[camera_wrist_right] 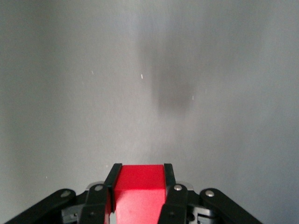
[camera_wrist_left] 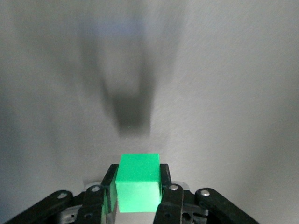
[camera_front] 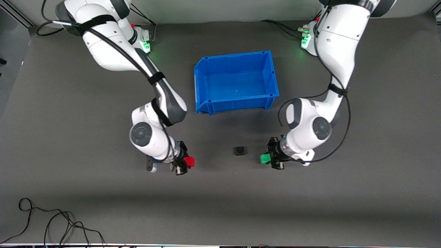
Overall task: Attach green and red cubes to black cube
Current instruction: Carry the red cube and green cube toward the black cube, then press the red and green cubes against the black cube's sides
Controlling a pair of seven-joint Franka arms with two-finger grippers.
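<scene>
The black cube (camera_front: 239,151) sits on the grey mat between the two grippers, nearer to the front camera than the blue bin. My left gripper (camera_front: 267,159) is shut on the green cube (camera_front: 264,158), held well above the mat on the side of the black cube toward the left arm's end of the table; the cube fills the gap between the fingers in the left wrist view (camera_wrist_left: 138,182). My right gripper (camera_front: 187,162) is shut on the red cube (camera_front: 189,162), toward the right arm's end; it shows in the right wrist view (camera_wrist_right: 139,193). The black cube is out of both wrist views.
An empty blue bin (camera_front: 236,82) stands on the mat farther from the front camera than the black cube. A black cable (camera_front: 51,224) lies at the near edge of the mat toward the right arm's end.
</scene>
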